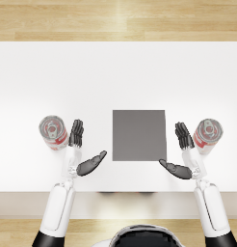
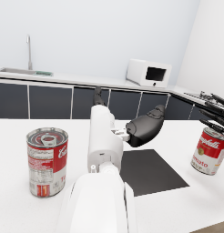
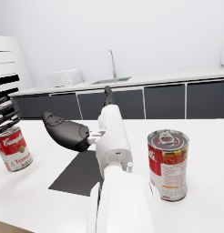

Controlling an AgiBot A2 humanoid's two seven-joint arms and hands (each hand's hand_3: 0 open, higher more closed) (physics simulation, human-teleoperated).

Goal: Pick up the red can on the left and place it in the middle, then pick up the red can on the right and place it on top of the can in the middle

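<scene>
Starting with the first step, you have nothing lifted yet: both cans stand upright on the white surface (image 1: 118,77), neither one held. The left can (image 1: 53,132) sits just beside your left hand (image 1: 83,149), on its outer side and close to the fingertips, not touching them. That hand is spread, its thumb pointing in toward the dark square mat (image 1: 139,134) that marks the middle. To go on, you likely need to bring the hand outward around the can, close on it, and carry it inward to the mat. Your right hand (image 1: 182,153) is spread too, holding nothing, with the right can (image 1: 207,134) just beside its outer side, waiting for the second step.
</scene>
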